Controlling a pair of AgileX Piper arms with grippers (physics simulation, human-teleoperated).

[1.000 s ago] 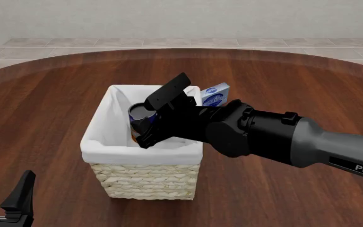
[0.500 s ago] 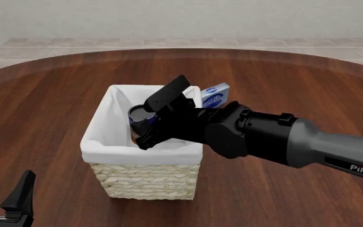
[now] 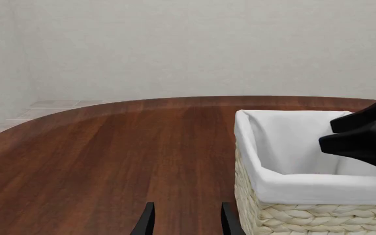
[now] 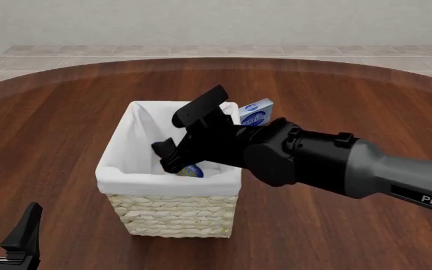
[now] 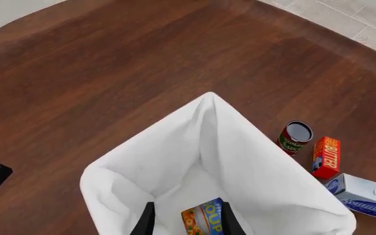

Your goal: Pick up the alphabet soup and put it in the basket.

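The alphabet soup can point(image 4: 189, 170) lies on its side on the bottom of the basket point(image 4: 126, 169), free of any finger. In the right wrist view the can point(image 5: 204, 218) shows its blue and orange-yellow label between the white lining walls point(image 5: 142, 156). My right gripper point(image 4: 180, 132) hangs open and empty over the basket's inside; it also shows in the right wrist view point(image 5: 186, 226) and in the left wrist view point(image 3: 361, 137). My left gripper point(image 4: 6, 233) is open and empty at the near left, apart from the basket point(image 3: 305, 186).
A flat blue-and-white box point(image 4: 255, 112) stands just behind the basket on the right. The right wrist view shows it point(image 5: 364, 193) beside an orange butter box point(image 5: 325, 156) and a red-labelled can point(image 5: 295, 137). The brown table point(image 4: 66, 124) stretches around.
My right gripper has opened. The alphabet soup can has left the fingers and dropped to the basket's bottom. The left arm has not moved.
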